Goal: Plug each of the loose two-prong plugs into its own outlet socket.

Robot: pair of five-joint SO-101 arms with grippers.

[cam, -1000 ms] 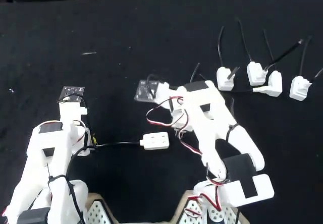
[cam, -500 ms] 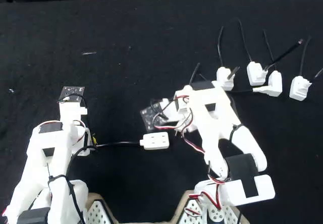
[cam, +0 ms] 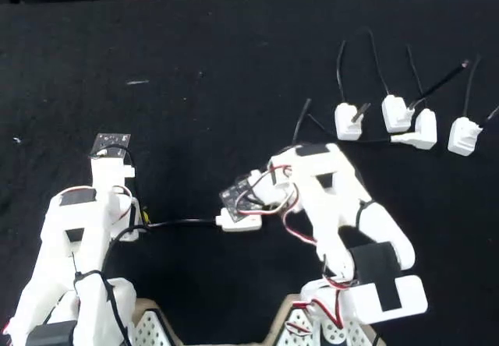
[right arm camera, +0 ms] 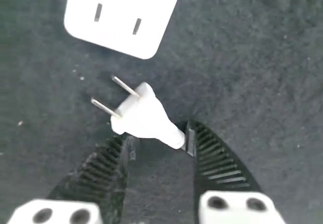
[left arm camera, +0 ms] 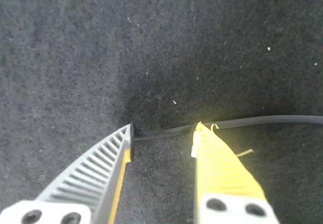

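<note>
A white outlet block (cam: 239, 220) lies at the table's middle, its black cable (cam: 183, 222) running left. My right gripper (cam: 238, 197) is low over the cloth beside it, shut on a white two-prong plug (right arm camera: 144, 115) by its rear end. The prongs point left past the outlet block (right arm camera: 123, 12), a short gap away from its two slots. My left gripper (left arm camera: 162, 132) is open at the left, low on the cloth, its fingertips straddling the black cable (left arm camera: 262, 120). In the high view the left gripper (cam: 131, 229) sits where the cable ends.
Several more white plugs with black leads lie in a row at the back right (cam: 396, 114). The table is covered in black cloth (cam: 195, 81). The arm bases stand at the front edge.
My right arm has turned its gripper and lowered it a little, staying near the outlet block. The left arm has kept still.
</note>
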